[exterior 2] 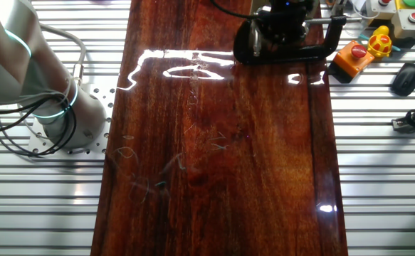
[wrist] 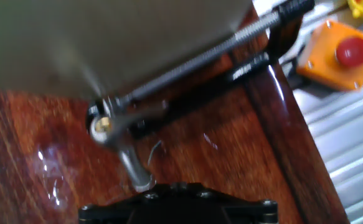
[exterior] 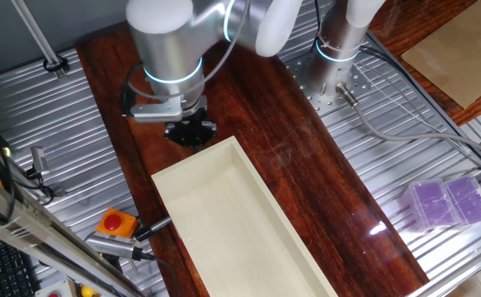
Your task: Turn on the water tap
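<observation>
The water tap is a small silver fitting with a brass centre, held in the jaw of the black C-clamp on the dark wooden table. Its silver handle points toward the hand, its tip close to the black gripper body. In one fixed view my gripper hangs low over the table just behind the white box. In the other fixed view my gripper sits over the clamp but the tap's silver handle shows at the clamp's left end. The fingers do not show clearly, but they are shut.
A long white box lies on the table right by the gripper; its blurred wall fills the top of the hand view. An orange box with a red button stands beyond the table edge. A purple container lies on the ribbed metal at the right.
</observation>
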Controlling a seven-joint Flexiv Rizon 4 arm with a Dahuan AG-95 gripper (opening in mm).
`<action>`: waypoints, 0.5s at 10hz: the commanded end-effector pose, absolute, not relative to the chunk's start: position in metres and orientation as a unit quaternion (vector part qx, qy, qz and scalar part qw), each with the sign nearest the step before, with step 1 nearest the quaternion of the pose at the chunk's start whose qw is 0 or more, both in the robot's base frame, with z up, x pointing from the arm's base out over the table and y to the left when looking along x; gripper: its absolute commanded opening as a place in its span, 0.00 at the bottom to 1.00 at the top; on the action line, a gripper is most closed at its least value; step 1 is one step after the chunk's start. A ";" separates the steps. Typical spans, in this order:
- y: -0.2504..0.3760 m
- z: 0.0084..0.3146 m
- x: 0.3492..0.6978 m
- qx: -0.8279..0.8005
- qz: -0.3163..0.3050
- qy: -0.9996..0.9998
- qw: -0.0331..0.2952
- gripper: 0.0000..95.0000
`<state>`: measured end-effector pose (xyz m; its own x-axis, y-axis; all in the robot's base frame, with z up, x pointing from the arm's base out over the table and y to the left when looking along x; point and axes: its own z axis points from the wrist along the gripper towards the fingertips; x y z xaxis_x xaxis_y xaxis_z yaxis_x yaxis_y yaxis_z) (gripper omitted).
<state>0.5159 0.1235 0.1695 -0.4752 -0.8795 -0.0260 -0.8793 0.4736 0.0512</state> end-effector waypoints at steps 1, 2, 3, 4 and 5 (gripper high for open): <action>0.123 0.170 0.514 0.458 -0.024 -0.889 0.004 0.00; 0.123 0.170 0.514 0.445 -0.021 -0.895 0.007 0.00; 0.122 0.170 0.514 0.442 -0.021 -0.897 0.007 0.00; 0.102 0.164 0.513 0.447 -0.016 -0.894 0.014 0.00; 0.083 0.159 0.513 0.457 -0.016 -0.889 0.016 0.00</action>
